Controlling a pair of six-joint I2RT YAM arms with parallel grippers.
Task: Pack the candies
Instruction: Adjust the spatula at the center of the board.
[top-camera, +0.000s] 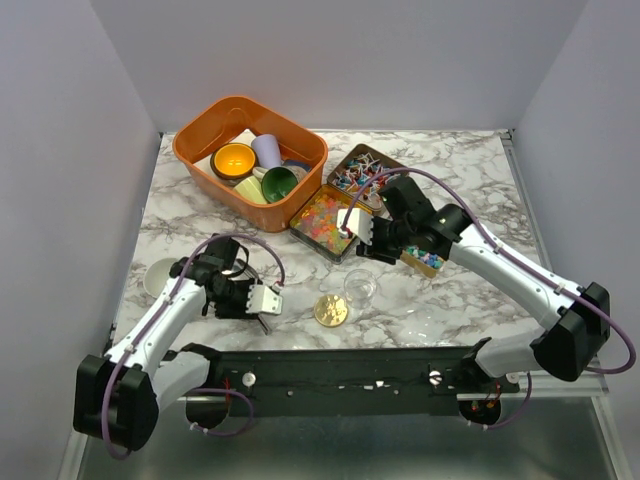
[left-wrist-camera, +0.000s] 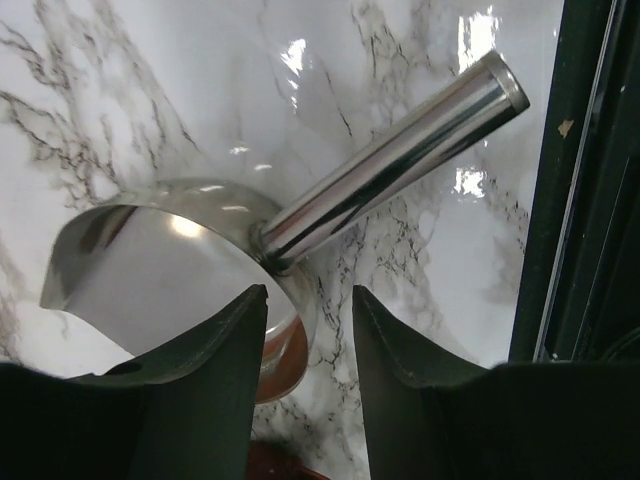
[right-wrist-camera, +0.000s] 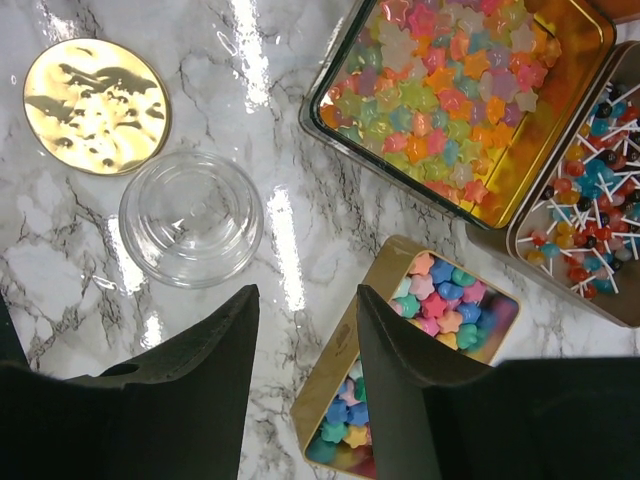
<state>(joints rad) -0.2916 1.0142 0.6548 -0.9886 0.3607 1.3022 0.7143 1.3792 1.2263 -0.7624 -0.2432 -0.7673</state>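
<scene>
Marble of the table (top-camera: 470, 190), by its front edge, is bearing the scoop (left-wrist-camera: 170, 260), and the left gripper (left-wrist-camera: 310, 300), jaws apart astride its bowl, is wanting centring before squeezing.

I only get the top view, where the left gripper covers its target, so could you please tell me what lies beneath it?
Observer: A metal scoop lies on the table. The left gripper, fingers apart, stands over the back of its bowl.
Operator: Thank you. What shape are the candies in the small tin by the right gripper?
Observer: Stars, in pink, blue and green.
Operator: And is the jar filled?
Observer: No, the right wrist view shows no candy inside it.
</scene>
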